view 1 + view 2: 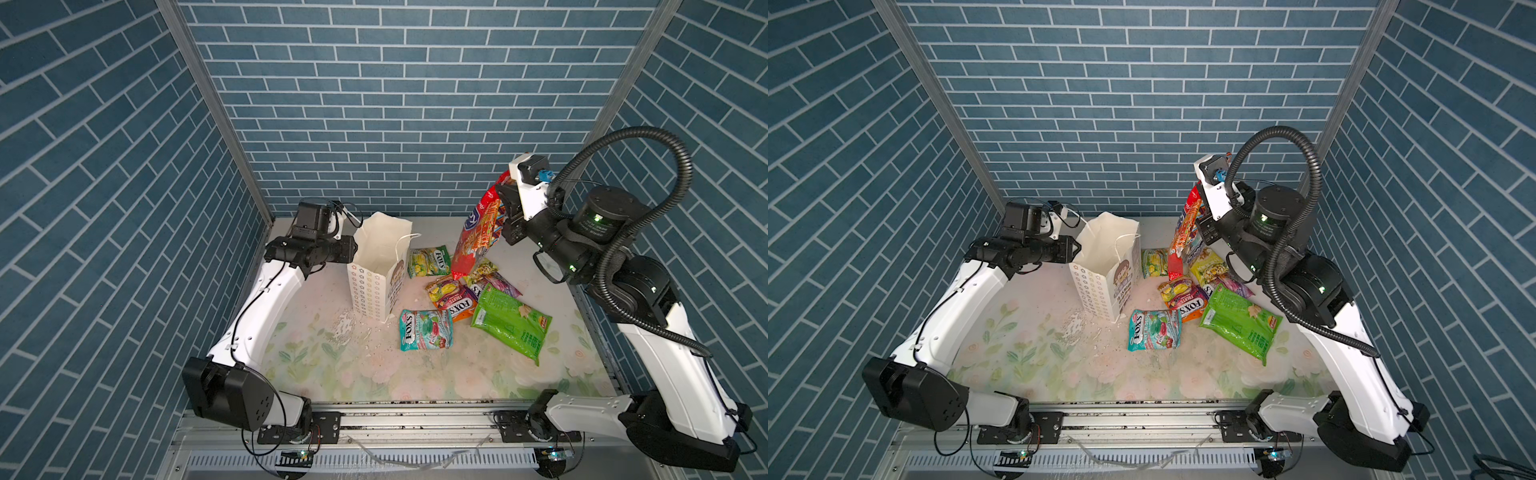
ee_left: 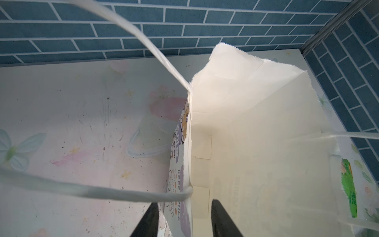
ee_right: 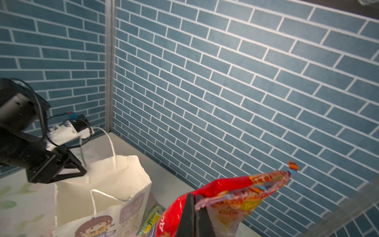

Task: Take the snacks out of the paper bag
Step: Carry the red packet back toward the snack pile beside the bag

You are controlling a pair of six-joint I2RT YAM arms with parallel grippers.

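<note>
At centre-left, the left gripper [image 1: 354, 249] is straddling the paper bag [image 1: 374, 286] rim, jaws apart, gripping nothing. Right of centre, the right gripper [image 3: 194, 203] is pinching the red packet [image 1: 478, 237], which is hanging lengthwise at a slant, down and to the left of it, over the snacks [image 1: 453, 303] lying beside the bag.

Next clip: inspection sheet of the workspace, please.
Surface: floral mat, scuffed.
Job's things: paper bag upright, open, no packet seen inside; red packet held aloft; other packets lie beside the bag.
Clutter: white flecks by the bag's base.
Grippers: left gripper open astride the bag's wall; right gripper shut on the red packet.
Cables: black conduit arches over the right arm; a bag handle loops by the left wrist camera.
Surroundings: blue brick-pattern walls.
</note>
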